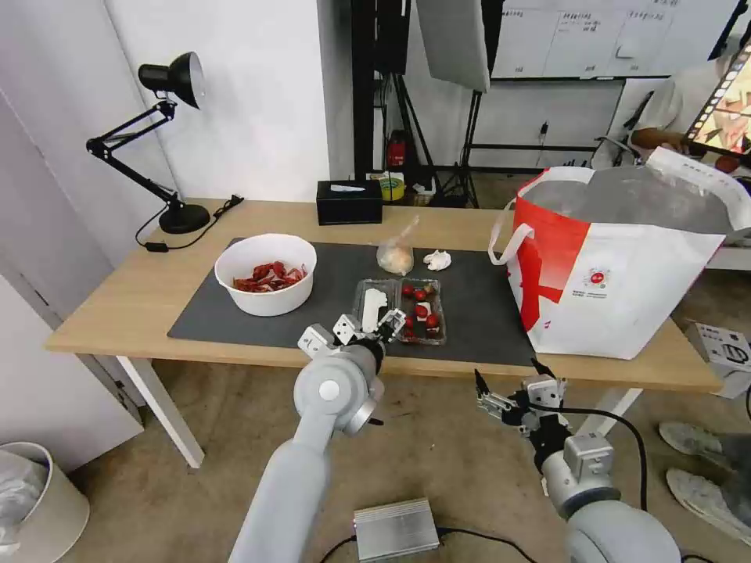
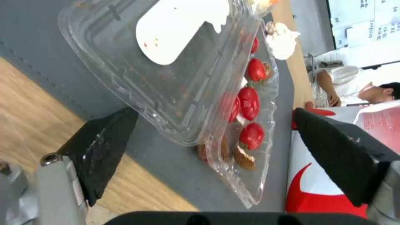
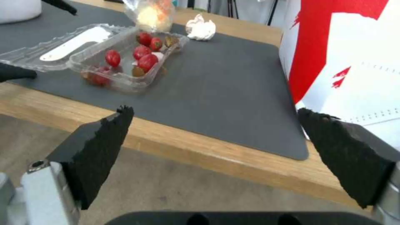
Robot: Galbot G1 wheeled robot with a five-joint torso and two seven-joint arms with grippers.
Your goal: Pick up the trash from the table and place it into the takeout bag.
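Bench: long and light wood [image 1: 117,305], with a big dark grey mat [image 1: 328,274] on top.
Takeout bag: white and red [image 1: 626,266], standing open at the right end of the bench, by far the biggest thing.
Bowl: round and white [image 1: 266,274], on the left part of the mat, with red crayfish shells inside.
Tray: clear plastic [image 1: 403,311], lid flipped open, near the front edge of the mat, with small red fruits in its right half.
Knotted bag: small and clear [image 1: 396,252], just behind the tray.
Tissue: white and crumpled [image 1: 438,259], just right of the knotted bag.
Left pincer: [image 1: 368,324] wide open at the near end of the tray, holding nothing; the tray's lid sits between its two fingers.
Right pincer: [image 1: 512,395] wide open and empty, low in front of the bench edge, near the takeout bag.
Far side: a black lamp [image 1: 156,133] at the far left, a black tissue box [image 1: 349,202] in the middle.
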